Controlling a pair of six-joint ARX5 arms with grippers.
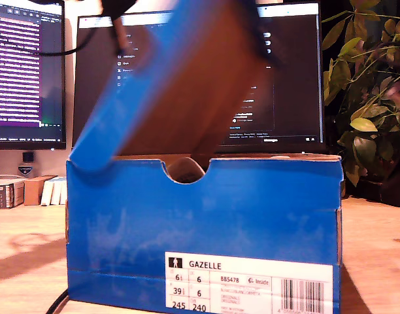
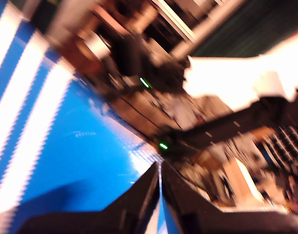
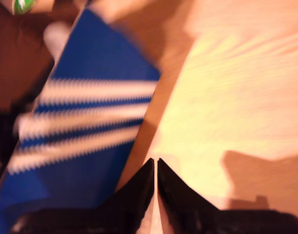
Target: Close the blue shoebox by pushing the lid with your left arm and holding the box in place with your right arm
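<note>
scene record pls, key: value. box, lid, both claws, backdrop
box: blue shoebox, upright on wooden table, size label facing the exterior view
lid: lid raised, tilted, brown inside showing, not closed
first claw: my first claw shut, by a blue striped surface
second claw: my second claw shut, beside the box's striped side, over the table
backdrop: monitors, plant at the exterior view's right
blur: both wrist views

Two monitors at the back: big one (image 1: 288,78) w/ dark screen & small text lines, second monitor (image 1: 23,72) at exterior view's left showing purple-white text. Leafy plant (image 1: 366,85) at exterior view's right. Row of books (image 1: 27,191) low at exterior view's left, by the wall. Light wood bench (image 1: 373,261) under everything; dark cable (image 1: 56,302) runs across it near the bottom edge.
</note>
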